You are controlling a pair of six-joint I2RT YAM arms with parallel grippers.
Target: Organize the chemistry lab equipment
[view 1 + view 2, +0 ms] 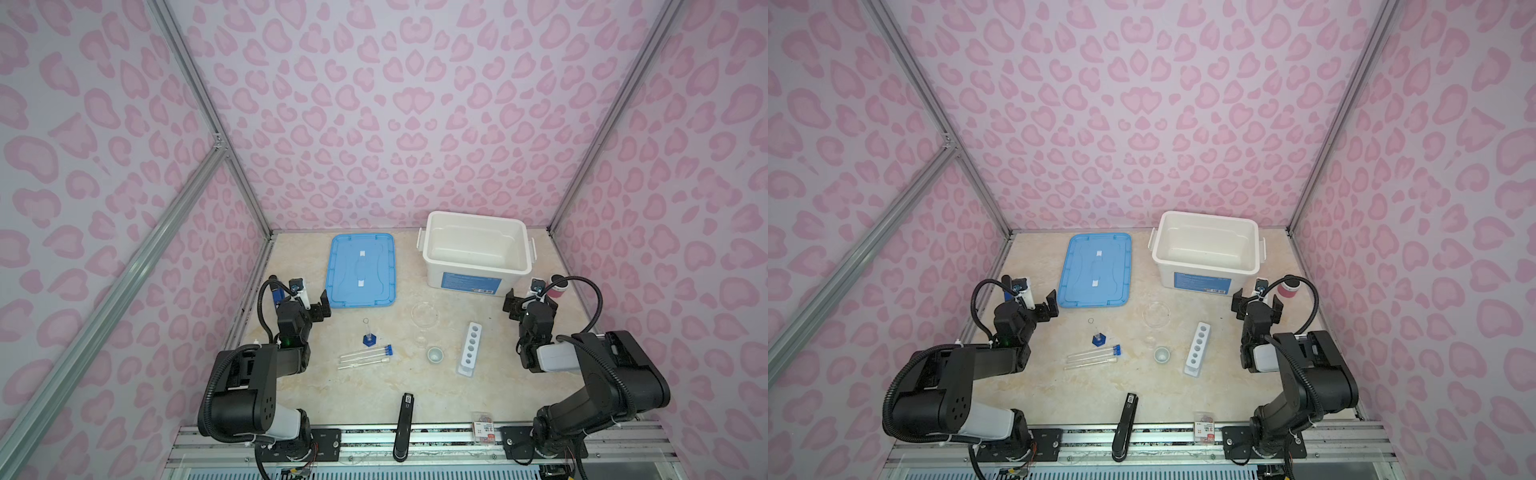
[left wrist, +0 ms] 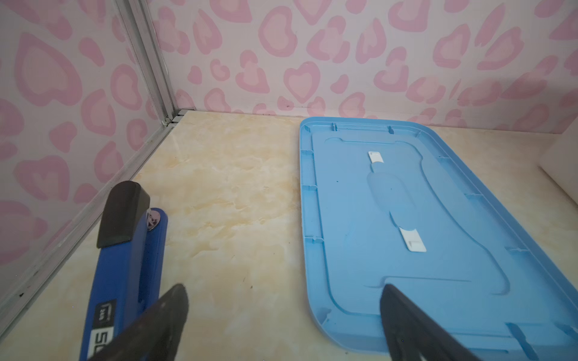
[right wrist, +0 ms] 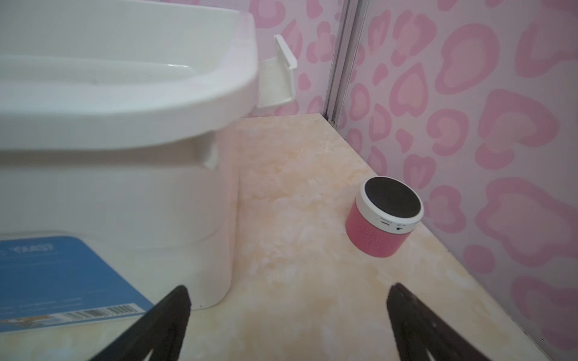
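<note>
In both top views the clear blue-capped test tubes lie side by side at mid-table. Behind them stands a small blue-based glass cylinder. To the right are a clear glass vessel, a tiny pale cup and the white holed rack. My left gripper is open and empty at the left edge, over bare table beside the blue lid. My right gripper is open and empty near the white bin's front right corner.
A white bin stands at the back right, with a blue lid flat to its left. A blue-and-black stapler lies by the left wall and a pink black-topped can by the right wall. A black stapler and a small box rest at the front edge.
</note>
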